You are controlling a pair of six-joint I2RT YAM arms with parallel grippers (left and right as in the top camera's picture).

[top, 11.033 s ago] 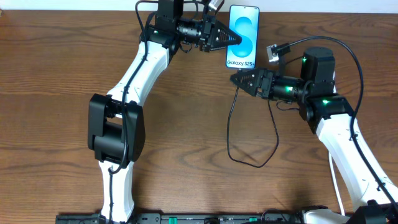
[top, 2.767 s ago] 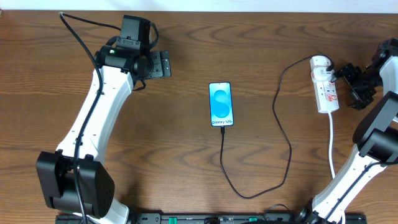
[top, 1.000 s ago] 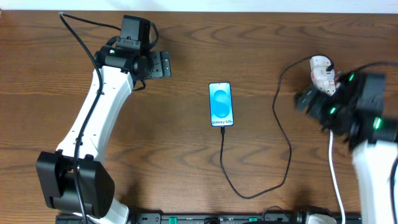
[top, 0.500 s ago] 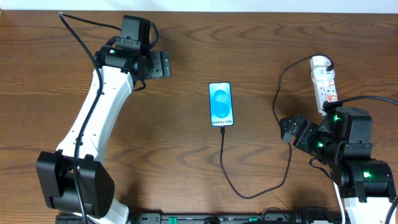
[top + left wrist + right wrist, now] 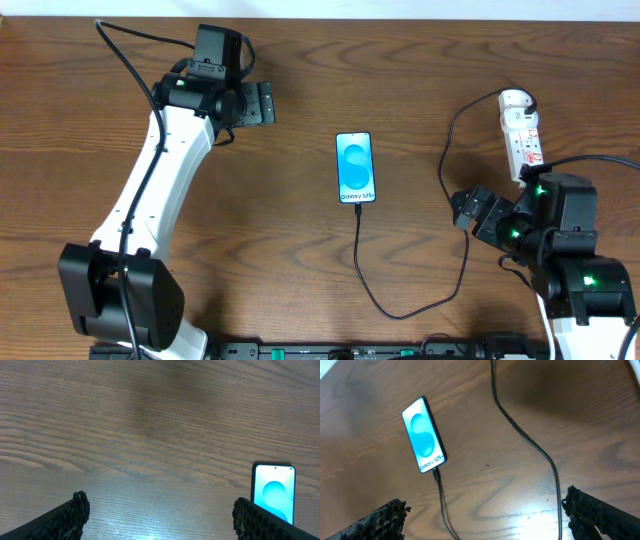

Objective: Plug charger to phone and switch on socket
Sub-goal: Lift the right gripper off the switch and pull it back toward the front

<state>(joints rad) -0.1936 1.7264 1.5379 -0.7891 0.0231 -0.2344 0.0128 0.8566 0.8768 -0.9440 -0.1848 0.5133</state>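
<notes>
The phone (image 5: 356,167) lies flat mid-table with its cyan screen up; it also shows in the left wrist view (image 5: 273,492) and the right wrist view (image 5: 424,435). The charger (image 5: 361,260), a thin black cable, meets the phone's bottom edge with its tip (image 5: 436,474). From there it loops toward the front and runs back up to the white socket (image 5: 524,135) at the far right. My left gripper (image 5: 262,103) hovers open at the far left, away from everything. My right gripper (image 5: 465,208) stands open beside the cable's right run (image 5: 520,430), in front of the socket.
The brown wooden table (image 5: 300,260) reaches beyond the left wrist view. Thick black robot cables (image 5: 130,60) arch over the left arm. The right arm's body (image 5: 570,270) covers the table's front right corner. A dark rail (image 5: 320,352) runs along the front edge.
Within the last second my right arm pulled back from the socket toward the front, then settled. The left arm, phone and charger moved earlier but are now still.
</notes>
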